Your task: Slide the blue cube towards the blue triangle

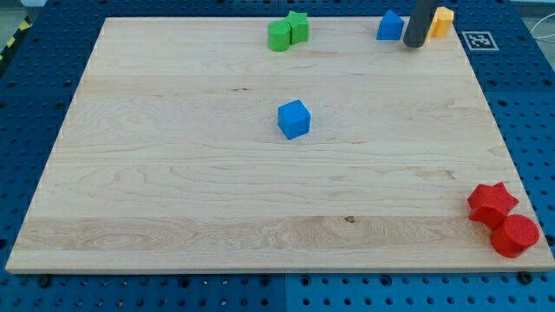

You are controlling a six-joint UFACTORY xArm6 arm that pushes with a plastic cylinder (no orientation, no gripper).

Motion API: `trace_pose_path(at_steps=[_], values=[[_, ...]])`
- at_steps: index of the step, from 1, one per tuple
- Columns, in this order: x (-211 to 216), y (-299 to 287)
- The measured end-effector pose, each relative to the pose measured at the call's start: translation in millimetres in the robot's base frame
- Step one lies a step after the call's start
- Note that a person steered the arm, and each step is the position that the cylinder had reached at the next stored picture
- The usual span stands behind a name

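Sitting mid-counter (130,173), blue cube (294,119) untouched, well apart from blue triangle (390,26). Push not begun; my tip (414,43) just beside the triangle. No fingers fitted, so nothing grasped.

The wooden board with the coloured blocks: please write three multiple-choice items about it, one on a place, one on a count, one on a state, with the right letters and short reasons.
1. Where is the blue cube?
A. near the middle of the board
B. at the view's bottom right corner
C. touching the green blocks

2. How many red blocks are on the board?
A. one
B. two
C. three

3. Is my tip touching the blue cube?
A. yes, pressed against it
B. no, it is far away at the view's top
C. it is not visible

Answers:
1 A: the cube stands alone near the centre of the wooden board.
2 B: a red star and a red cylinder sit together at the view's bottom right.
3 B: my tip is between the blue triangle and the yellow block.
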State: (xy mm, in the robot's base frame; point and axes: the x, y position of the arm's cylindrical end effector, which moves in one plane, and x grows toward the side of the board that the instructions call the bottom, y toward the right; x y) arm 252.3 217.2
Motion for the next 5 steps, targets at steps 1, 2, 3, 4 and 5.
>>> trace_pose_path(at_steps=[1, 2, 3, 4, 5], values=[[-10.4, 0.0], [-0.2, 2.4], [40.9, 16.3], [89.2, 3.7], [102.6, -57.3]])
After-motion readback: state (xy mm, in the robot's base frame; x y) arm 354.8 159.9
